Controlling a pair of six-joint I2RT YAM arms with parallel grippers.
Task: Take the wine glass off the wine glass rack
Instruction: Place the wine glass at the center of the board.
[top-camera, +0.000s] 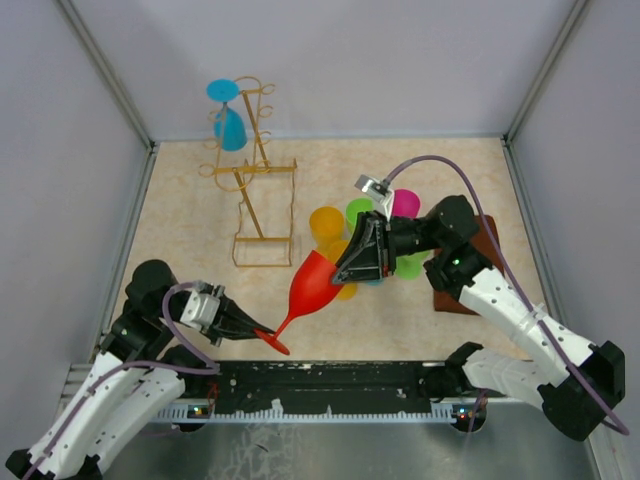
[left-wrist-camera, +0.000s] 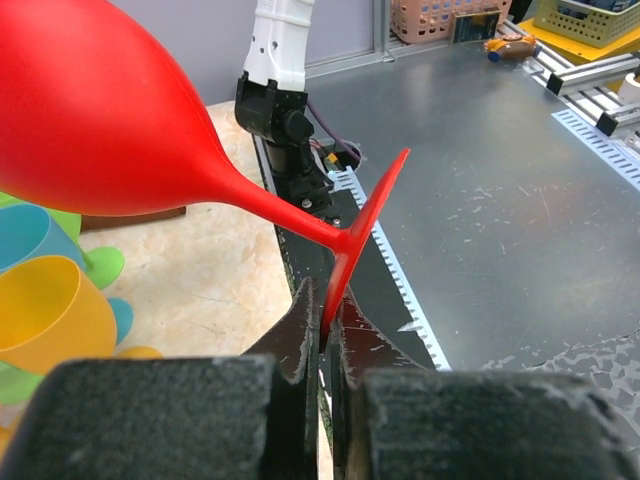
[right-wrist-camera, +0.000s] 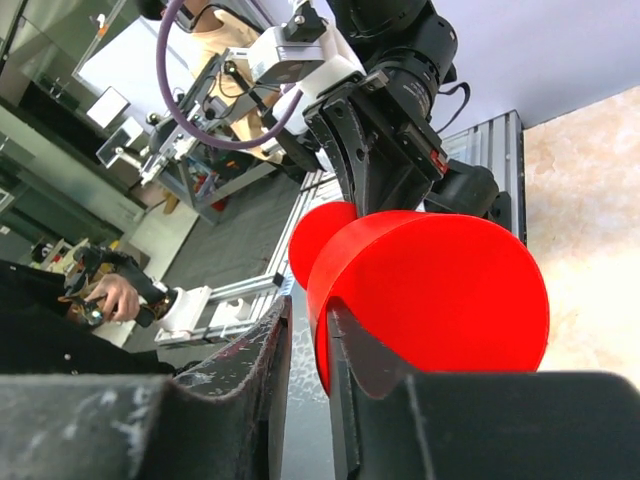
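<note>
Our left claw (left-wrist-camera: 322, 318) pinches the foot of the red plastic wine glass (top-camera: 312, 285), held sideways above the beige desk (top-camera: 450, 180), off the golden wire rack (top-camera: 245, 178); our right claw (right-wrist-camera: 310, 320) straddles its rim, and we cannot tell if it grips

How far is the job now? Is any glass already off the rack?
Done: the red glass is off the rack and is held tilted between the two arms. In hand: the left fingers pinch its foot, and the right fingers straddle its rim; whether they grip it is unclear. Left: a blue glass hangs on the rack, untouched.
</note>
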